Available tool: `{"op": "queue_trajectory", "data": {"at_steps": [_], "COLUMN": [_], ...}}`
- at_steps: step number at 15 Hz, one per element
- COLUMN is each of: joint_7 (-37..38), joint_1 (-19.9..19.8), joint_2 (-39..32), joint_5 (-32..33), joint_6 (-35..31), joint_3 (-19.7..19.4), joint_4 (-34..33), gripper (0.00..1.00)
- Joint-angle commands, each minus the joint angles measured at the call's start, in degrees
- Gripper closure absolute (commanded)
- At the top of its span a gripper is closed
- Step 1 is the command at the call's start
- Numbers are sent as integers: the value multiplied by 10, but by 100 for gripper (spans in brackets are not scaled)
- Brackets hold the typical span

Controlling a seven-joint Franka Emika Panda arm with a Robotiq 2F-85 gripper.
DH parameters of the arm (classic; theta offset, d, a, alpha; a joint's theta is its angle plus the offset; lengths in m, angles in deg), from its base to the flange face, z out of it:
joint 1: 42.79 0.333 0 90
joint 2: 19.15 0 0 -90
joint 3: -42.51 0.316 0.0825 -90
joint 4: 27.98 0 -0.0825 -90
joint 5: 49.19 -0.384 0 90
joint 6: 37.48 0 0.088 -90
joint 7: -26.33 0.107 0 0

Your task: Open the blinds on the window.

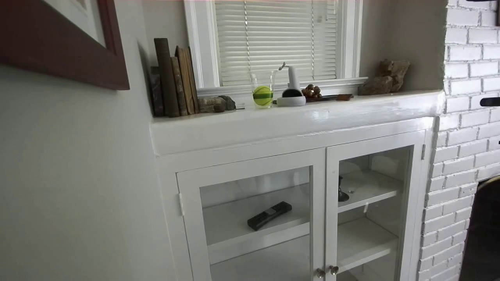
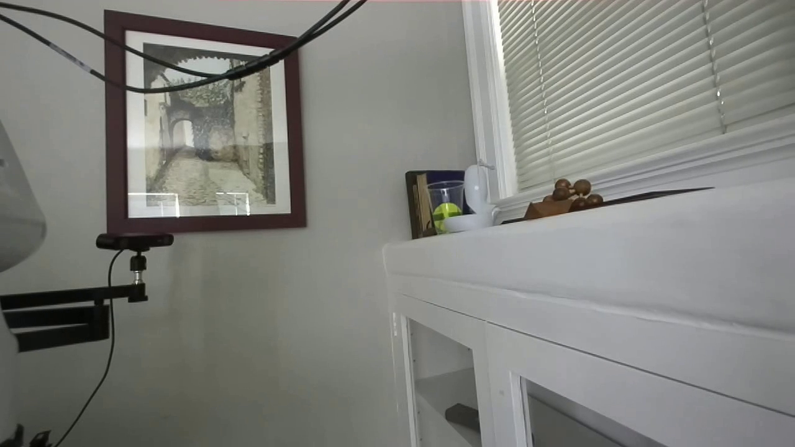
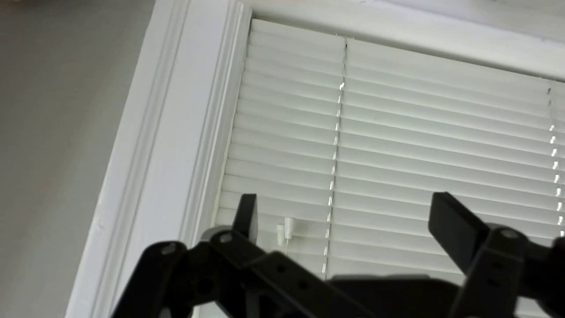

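Observation:
The white horizontal blinds show in both exterior views [image 1: 279,43] [image 2: 621,81] and fill much of the wrist view [image 3: 397,132]. Their thin slats are lowered and tilted shut, hiding the glass. The window's white frame [image 1: 203,43] surrounds them, also in the wrist view [image 3: 176,132]. Two small white cord tassels [image 3: 289,227] hang before the slats in the wrist view, which seems upside down. My gripper [image 3: 346,210] is open and empty, fingers wide apart, facing the blinds. The tassels appear between the fingers, nearer the left one; distance is unclear. The gripper is out of both exterior views.
Below the window is a white ledge [image 1: 297,117] with old books [image 1: 175,82], stones [image 1: 215,104], a clear cup [image 1: 262,89], a white device [image 1: 291,91], brown beads [image 1: 311,91] and rocks [image 1: 384,78]. A framed picture [image 2: 211,124] and a camera on a bracket [image 2: 133,241] stand left.

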Motion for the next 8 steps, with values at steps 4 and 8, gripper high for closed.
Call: {"op": "queue_trajectory", "data": {"at_steps": [4,8], "joint_7": [-3,1], "joint_1": [-24,-35], "joint_2": [-3,-40], "joint_5": [-8,-19], "joint_6": [2,-21], "joint_3": [21,19], "joint_4": [-2,-24], "gripper": [0,0]}}
